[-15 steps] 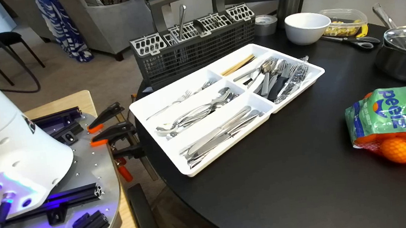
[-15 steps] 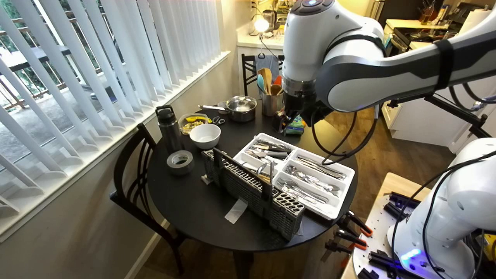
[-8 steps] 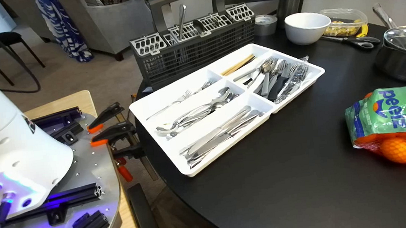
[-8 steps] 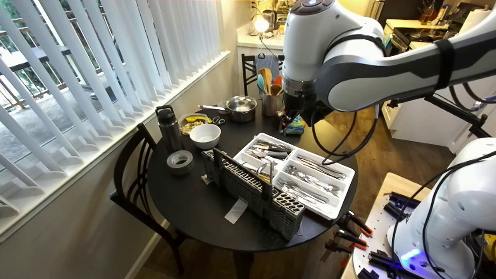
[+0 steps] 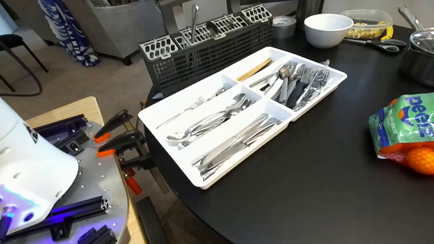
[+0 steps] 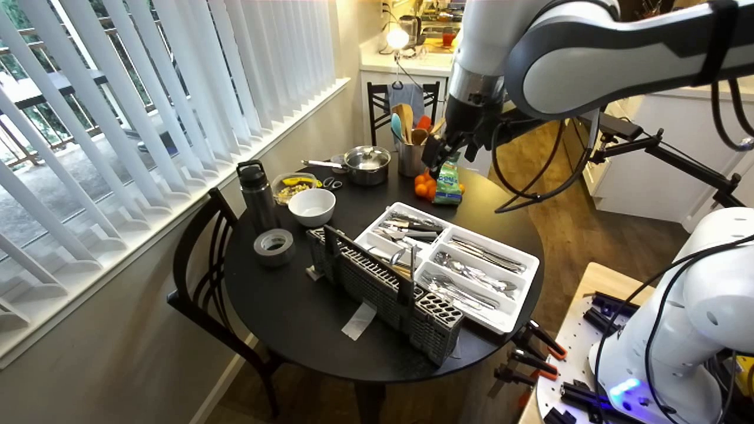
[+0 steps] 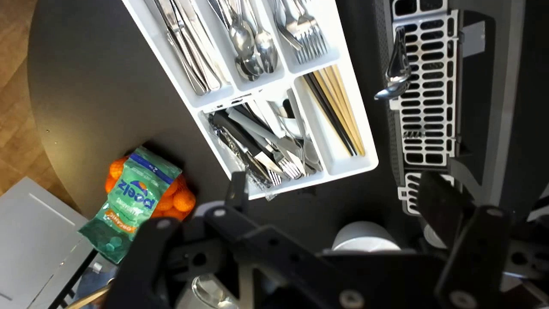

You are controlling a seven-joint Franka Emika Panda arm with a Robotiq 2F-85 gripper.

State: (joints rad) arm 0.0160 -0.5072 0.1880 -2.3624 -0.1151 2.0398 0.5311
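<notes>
In an exterior view, the tray (image 5: 233,126) lies on the table (image 5: 325,175) beside the basket (image 5: 210,53), whose upright utensil (image 5: 194,20) could be snagged by a low sideways swing. In an exterior view, the gripper (image 6: 452,156) hangs above, overlapping the mandarins (image 6: 447,187) from there. In the wrist view, its fingers (image 7: 236,191) gape wide, holding nothing; a misjudged descent might jolt the tray.

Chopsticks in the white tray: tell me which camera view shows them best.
The wrist view: it looks down on the chopsticks, showing black and tan ones side by side. Both exterior views show them smaller; in an exterior view, the gray basket hides part of them.
</notes>
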